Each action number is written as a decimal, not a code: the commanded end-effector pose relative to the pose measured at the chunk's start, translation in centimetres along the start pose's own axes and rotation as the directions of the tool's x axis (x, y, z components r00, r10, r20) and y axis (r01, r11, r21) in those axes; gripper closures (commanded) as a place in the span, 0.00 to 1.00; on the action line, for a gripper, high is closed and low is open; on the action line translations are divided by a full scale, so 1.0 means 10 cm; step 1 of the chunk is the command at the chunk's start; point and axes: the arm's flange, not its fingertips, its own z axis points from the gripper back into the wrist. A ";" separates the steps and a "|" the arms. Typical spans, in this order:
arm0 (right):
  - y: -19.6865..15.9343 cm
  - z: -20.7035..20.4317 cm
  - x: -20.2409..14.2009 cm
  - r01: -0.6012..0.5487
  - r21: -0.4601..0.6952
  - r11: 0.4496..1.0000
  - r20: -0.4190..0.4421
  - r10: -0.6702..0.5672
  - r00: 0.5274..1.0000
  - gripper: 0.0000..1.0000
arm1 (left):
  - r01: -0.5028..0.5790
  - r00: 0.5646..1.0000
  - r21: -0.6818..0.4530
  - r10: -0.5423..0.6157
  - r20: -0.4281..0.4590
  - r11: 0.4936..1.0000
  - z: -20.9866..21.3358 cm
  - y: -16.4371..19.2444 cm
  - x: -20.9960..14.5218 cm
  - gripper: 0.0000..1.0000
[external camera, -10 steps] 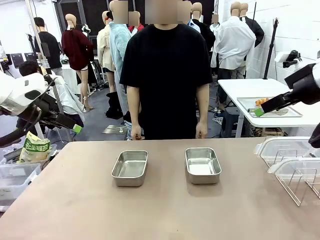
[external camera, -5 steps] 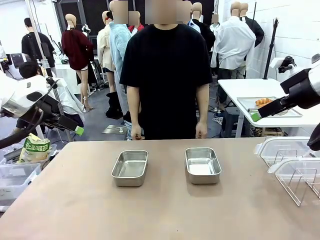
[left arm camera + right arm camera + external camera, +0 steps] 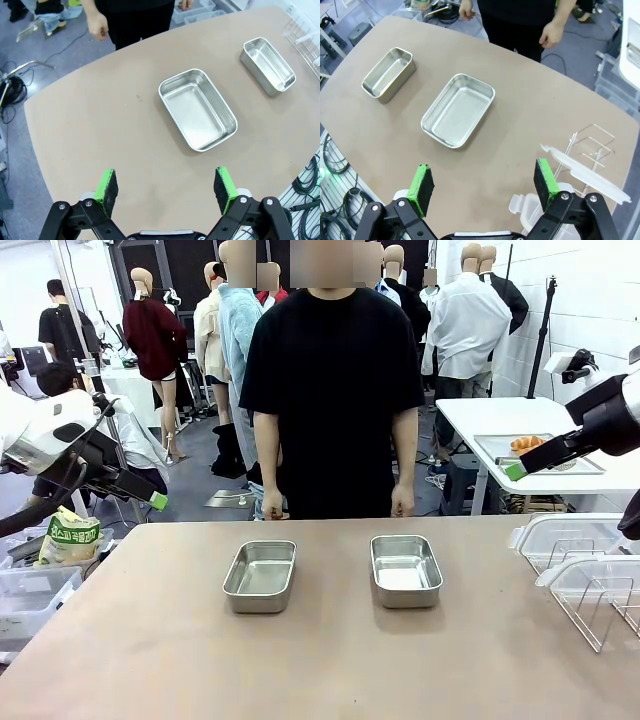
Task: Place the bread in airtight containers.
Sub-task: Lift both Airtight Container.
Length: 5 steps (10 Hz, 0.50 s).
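2 steel pans [image 3: 260, 575] sit empty, lidless; left gripper [image 3: 165, 182] and right gripper [image 3: 483, 181] hang wide, holding nothing; step 1 unstarted, I'd say; next, bread [image 3: 526, 443] must reach a grip.

The left steel pan [image 3: 260, 576] and the right steel pan [image 3: 405, 570], both small, shiny and round-cornered, sit upright, open-topped and empty. They lie side by side but apart at the frame's middle. A golden-brown croissant [image 3: 527, 443] lies far back, at the right.
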 end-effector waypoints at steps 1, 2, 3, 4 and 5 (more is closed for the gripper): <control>0.01 0.00 0.00 0.003 0.013 1.000 0.004 -0.003 1.000 0.00 | 0.001 1.000 -0.004 -0.001 0.003 1.000 0.01 0.02 -0.01 0.00; 0.01 0.00 0.00 0.003 0.013 1.000 0.004 -0.003 1.000 0.00 | 0.001 1.000 -0.004 -0.001 0.003 1.000 0.01 0.02 -0.01 0.00; 0.01 0.00 0.00 0.003 0.013 1.000 0.004 -0.003 1.000 0.00 | 0.001 1.000 -0.004 -0.001 0.003 1.000 0.01 0.02 -0.01 0.00; 0.01 0.00 0.00 0.003 0.013 1.000 0.004 -0.003 1.000 0.00 | 0.001 1.000 -0.004 -0.001 0.003 1.000 0.01 0.02 -0.01 0.00; 0.01 0.00 0.00 0.003 0.013 1.000 0.004 -0.003 1.000 0.00 | 0.001 1.000 -0.004 -0.001 0.003 1.000 0.01 0.02 -0.01 0.00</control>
